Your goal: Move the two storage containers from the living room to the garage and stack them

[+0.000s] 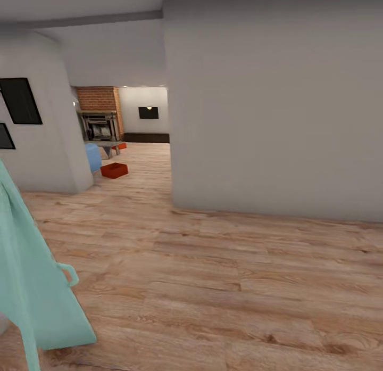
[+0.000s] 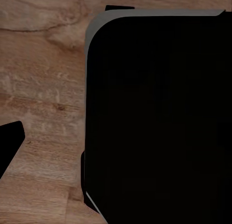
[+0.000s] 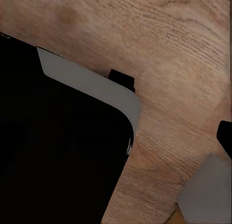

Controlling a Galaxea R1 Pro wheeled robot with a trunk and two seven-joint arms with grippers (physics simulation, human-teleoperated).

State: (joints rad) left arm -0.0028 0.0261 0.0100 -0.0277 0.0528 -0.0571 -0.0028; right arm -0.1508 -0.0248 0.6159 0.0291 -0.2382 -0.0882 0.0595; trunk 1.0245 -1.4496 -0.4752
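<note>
Far ahead, through the opening on the left, lies the living room with its brick fireplace wall (image 1: 98, 99). One orange-red storage container (image 1: 114, 170) sits on the wood-plank floor there, beside the blue sofa end (image 1: 93, 157). The other storage container (image 1: 122, 146) shows further back, partly hidden by the grey low table (image 1: 109, 145). Both are several metres from me. Both wrist views look down at wood planks past a large black body with a grey rim (image 2: 159, 118) (image 3: 58, 147). A dark tip (image 2: 10, 139) pokes in at the left wrist view's edge; neither gripper's state can be read.
A broad white wall (image 1: 276, 105) blocks the right side ahead. A rounded white wall corner (image 1: 58, 147) with dark frames (image 1: 20, 100) bounds the passage on the left. A teal panel with a small handle (image 1: 37, 286) stands close at my near left. Wood floor (image 1: 213, 286) stretches ahead.
</note>
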